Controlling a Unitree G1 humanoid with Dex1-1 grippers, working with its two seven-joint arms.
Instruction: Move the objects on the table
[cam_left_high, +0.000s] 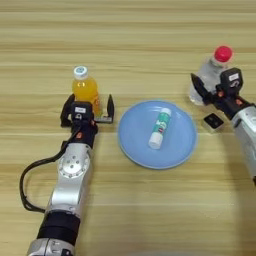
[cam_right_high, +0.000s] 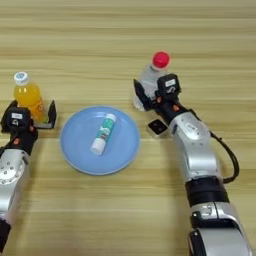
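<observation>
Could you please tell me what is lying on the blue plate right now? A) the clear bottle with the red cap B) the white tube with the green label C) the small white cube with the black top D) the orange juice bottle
B: the white tube with green label lies on the blue plate, while the small white cube with black top sits on the table beside it.
</observation>
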